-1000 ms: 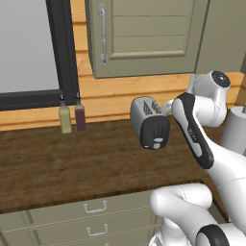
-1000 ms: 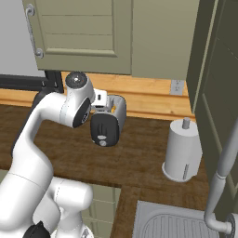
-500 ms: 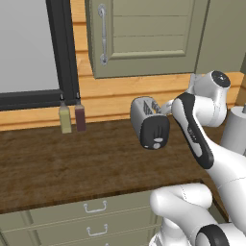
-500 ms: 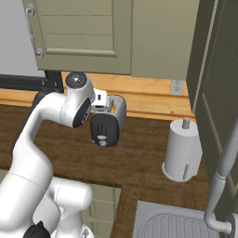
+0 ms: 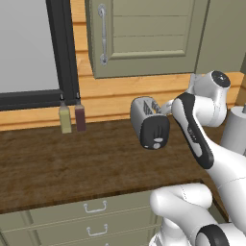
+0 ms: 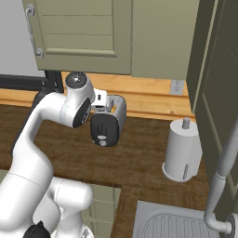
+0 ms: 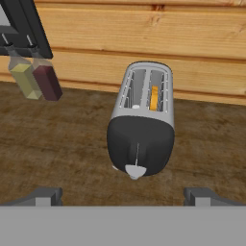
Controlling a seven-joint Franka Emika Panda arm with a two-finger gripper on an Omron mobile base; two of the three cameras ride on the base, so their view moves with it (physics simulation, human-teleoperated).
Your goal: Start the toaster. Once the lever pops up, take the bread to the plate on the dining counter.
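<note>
Nothing has moved since the earlier frames: arm, toaster and bottles sit where they did a second ago. On the dark-brown wood-grain kitchen countertop (image 5: 72, 163) stands the small rounded silver toaster with a glossy black end panel (image 5: 150, 123), near the honey-coloured plank wall, its black end facing the robot. In the hand view the toaster (image 7: 142, 122) sits just right of centre, its two top slots running toward 12 o'clock; an orange-tan edge of the bread slice (image 7: 153, 98) shows in the right-hand slot, and a small pale lever knob (image 7: 135, 170) sits low on the black panel at 6 o'clock. The white arm's two-finger gripper (image 7: 123, 196) hovers above and in front of the toaster, its dark fingertips (image 7: 44, 196) spread as wide as they go and holding nothing, well clear of the panel. At 10 o'clock from the toaster in the hand view stand a yellow-green glass bottle (image 7: 25, 76) and a dark red glass bottle (image 7: 46, 79), side by side against the wall. From the right base view, a paper towel roll on an upright holder (image 6: 182, 151) stands well apart from the toaster (image 6: 108, 122), at its 4 o'clock.
</note>
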